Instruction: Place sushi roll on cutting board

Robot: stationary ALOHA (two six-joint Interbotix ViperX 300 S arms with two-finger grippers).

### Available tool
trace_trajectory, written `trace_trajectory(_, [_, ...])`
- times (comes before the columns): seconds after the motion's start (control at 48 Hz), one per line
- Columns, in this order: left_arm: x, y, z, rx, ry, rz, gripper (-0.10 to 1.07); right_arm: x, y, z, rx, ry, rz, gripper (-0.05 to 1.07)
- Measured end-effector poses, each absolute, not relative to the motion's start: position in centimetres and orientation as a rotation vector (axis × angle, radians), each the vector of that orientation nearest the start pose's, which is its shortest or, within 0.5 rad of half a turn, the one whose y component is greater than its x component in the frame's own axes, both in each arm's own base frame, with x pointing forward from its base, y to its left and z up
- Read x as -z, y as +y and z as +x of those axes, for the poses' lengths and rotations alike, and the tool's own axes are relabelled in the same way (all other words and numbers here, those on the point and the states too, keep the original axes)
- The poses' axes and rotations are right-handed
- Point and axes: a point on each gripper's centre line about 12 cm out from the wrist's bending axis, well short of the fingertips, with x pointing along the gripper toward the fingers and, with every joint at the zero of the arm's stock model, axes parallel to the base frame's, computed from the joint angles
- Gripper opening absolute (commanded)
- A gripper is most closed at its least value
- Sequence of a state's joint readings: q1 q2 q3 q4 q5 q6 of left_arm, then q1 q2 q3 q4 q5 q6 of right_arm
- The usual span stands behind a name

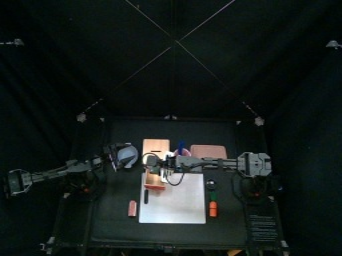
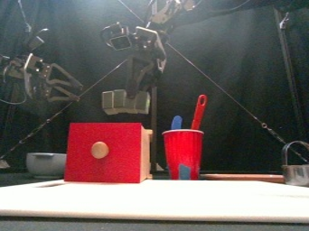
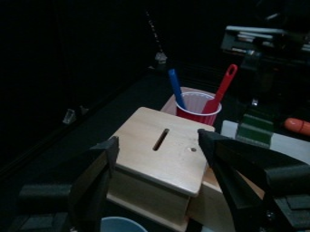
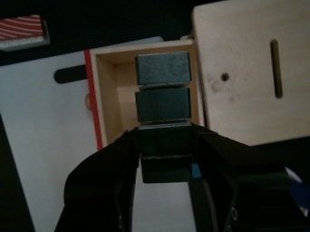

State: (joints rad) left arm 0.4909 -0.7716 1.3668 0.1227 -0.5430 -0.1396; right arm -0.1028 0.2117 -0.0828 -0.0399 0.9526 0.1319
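We are looking at a small black desk [image 1: 114, 205] with a white cutting board [image 1: 174, 208] lying on it. At the far edge of the board a wooden box [image 3: 164, 156] is standing; in the front view it is showing a red face with a round wooden knob [image 2: 99, 150]. Its top has a narrow slot, and its red-fronted drawer is pulled out open.

The right claw [image 4: 162, 152] is hanging directly above the open drawer, its jaws clenched on a dark sushi roll [image 4: 161, 106]. In the right wrist view four dark square blocks are showing in line above the drawer's interior, all part of the held roll. In the front view the roll [image 2: 125, 101] is hanging above the box, well clear of the board.

Just beside the box, a red cup [image 2: 182, 154] is holding a blue utensil [image 3: 175, 88] and a red utensil [image 3: 226, 81]. A small orange item [image 1: 213, 208] is lying at the board's right edge and another at its left edge [image 1: 132, 208]; both are too small to identify. A white bowl [image 2: 46, 163] and a metal pot [image 2: 295, 163] are sitting behind the board, the pot cut off at the frame edge.

The left claw [image 3: 158, 172] is hovering near the box's slotted top, jaws spread and holding nothing.
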Motion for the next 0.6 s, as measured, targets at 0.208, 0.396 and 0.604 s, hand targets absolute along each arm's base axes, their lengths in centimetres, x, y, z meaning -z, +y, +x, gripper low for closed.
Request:
trace_trajectory(0.208, [-21.2,8.8,18.1,-0.428,0.039,-0.049,1.01,-27.2,-3.0,44.3,0.276,1.077,0.252,0.6])
trace_trajectory(0.396, [-21.6,8.9,18.3,-0.428,0.027,-0.045,1.01,-26.9,0.6,42.0,0.373,1.07,0.382,0.6])
trace_trajectory(0.604, [-21.8,9.0,18.3,-0.428,0.022,-0.044,1.01,-25.3,4.5,39.9,0.516,1.06,0.58,0.6])
